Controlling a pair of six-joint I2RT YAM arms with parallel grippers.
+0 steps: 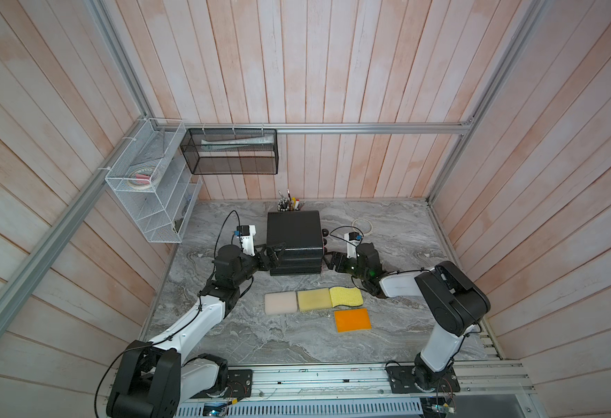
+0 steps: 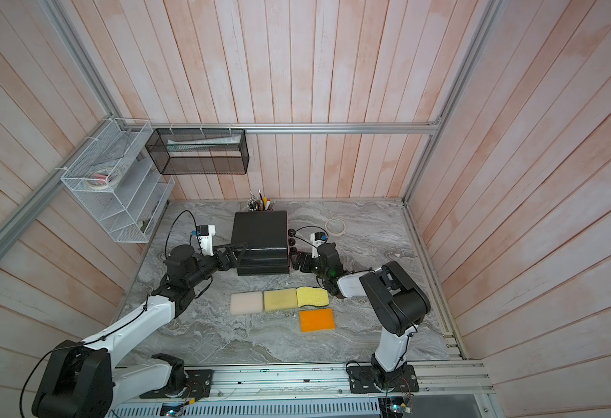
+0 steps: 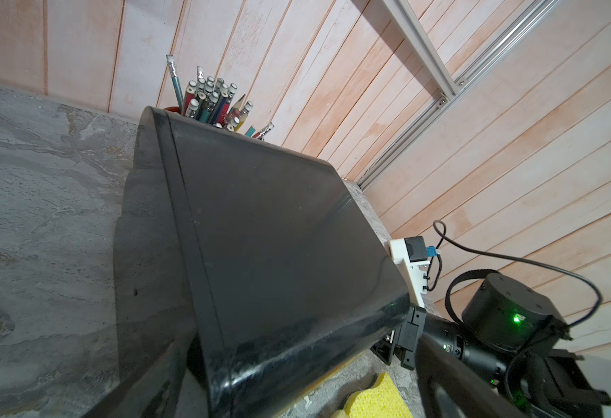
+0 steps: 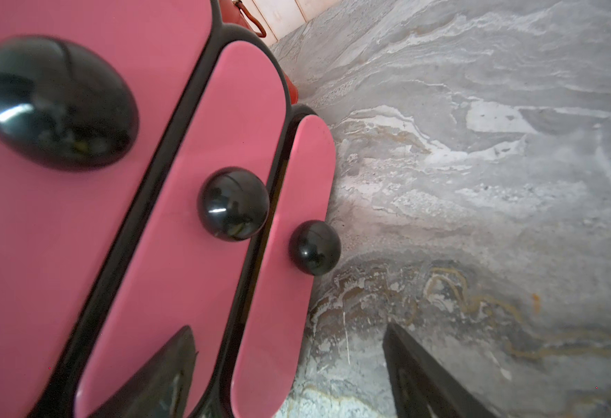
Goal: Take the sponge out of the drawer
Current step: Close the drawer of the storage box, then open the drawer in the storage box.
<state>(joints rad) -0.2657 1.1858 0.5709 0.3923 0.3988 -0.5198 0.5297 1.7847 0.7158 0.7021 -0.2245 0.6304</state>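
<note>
Behind the black drawer unit, pencils fill a cup; left tool and right tool gape open.

No text, label, brand, number or sign can be read in any of the views.

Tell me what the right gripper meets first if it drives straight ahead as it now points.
Most likely the lowest pink drawer front of the black drawer unit, near its small round black knob: the open right gripper faces it. Exact depth is unclear.
</note>
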